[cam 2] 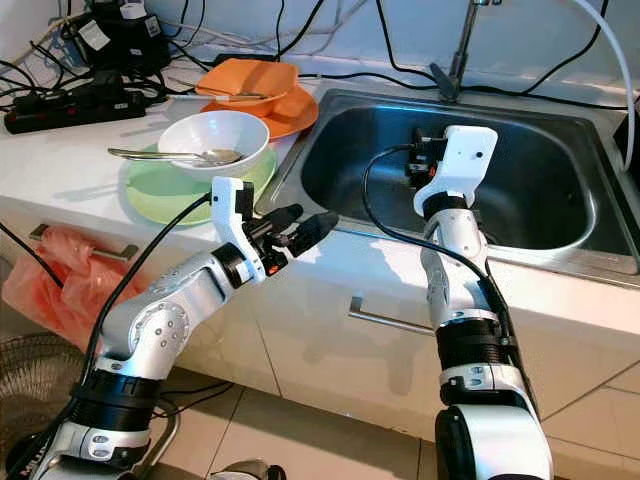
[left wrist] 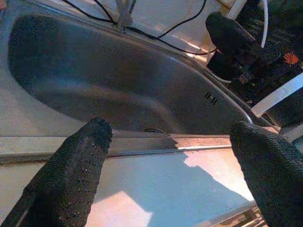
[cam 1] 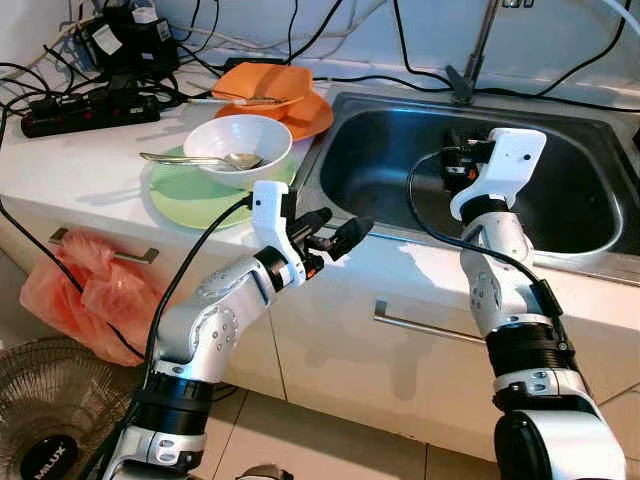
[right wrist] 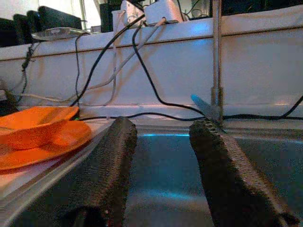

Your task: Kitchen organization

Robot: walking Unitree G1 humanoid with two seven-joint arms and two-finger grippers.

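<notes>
left eye view: the left gripper (cam 1: 335,232) is held just in front of the desk (cam 1: 90,160) edge, at the near left corner of the sink (cam 1: 380,160), its two black fingers parted with nothing between them. behind and to the left of this gripper a white bowl (cam 1: 238,140) sits on a green plate (cam 1: 190,190), with a spoon (cam 1: 200,159) lying across the bowl. further behind, an orange bowl (cam 1: 262,84) rests on an orange plate (cam 1: 305,115), just beside the sink's left rim. the right gripper (cam 1: 452,158) is held above the sink basin, pointing towards the back wall; from here i cannot tell the gap of its fingers. a faucet (cam 1: 475,50) stands behind it at the back rim. a black power strip (cam 1: 85,108) lies far left on the desk. below the left arm an orange plastic bag (cam 1: 85,290) hangs at a drawer handle, and a fan (cam 1: 45,420) stands on the floor.

right eye view: same layout; the left gripper's tips sit just clear of the sink's front rim, not touching it.

left wrist view: the fingers (left wrist: 75,170) stand well apart, empty, with the sink's front rim and basin beyond them. the right arm's black parts show at the far side of the basin.

right wrist view: the fingers (right wrist: 109,170) are apart and hold nothing. beyond them lie the basin, the faucet stem and the white back wall with cables; the orange bowl on its plate lies off to one side, above the rim.
</notes>
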